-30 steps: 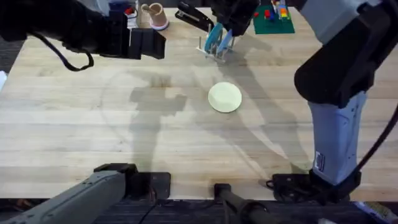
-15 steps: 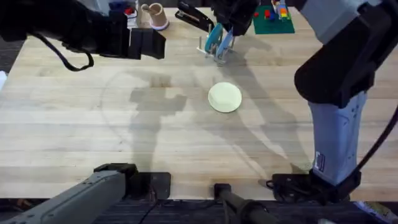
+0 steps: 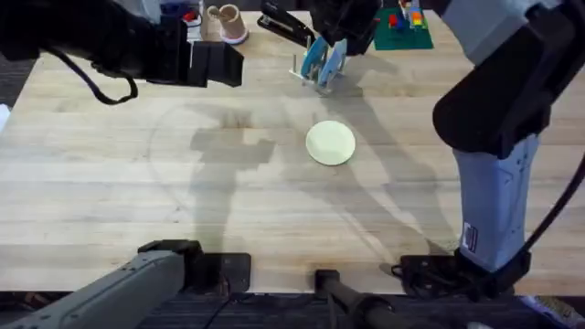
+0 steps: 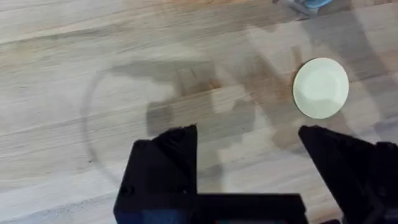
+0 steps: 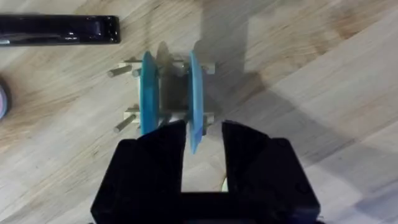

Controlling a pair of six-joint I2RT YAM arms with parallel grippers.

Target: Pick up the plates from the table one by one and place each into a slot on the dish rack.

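The small wooden dish rack stands at the table's far middle. A teal-blue plate and a light blue plate stand on edge in its slots. My right gripper hovers over the rack, open, with the light blue plate's rim in the gap between its black fingers. A cream-yellow plate lies flat on the table, nearer than the rack. My left gripper hangs open above the far left of the table, empty.
A black stapler-like object lies just behind the rack. A tan cup and a green brick board sit along the far edge. The right arm's tall column stands at the right.
The right gripper and the light blue plate have shifted very slightly at the rack. The left arm and the cream plate are where they were.
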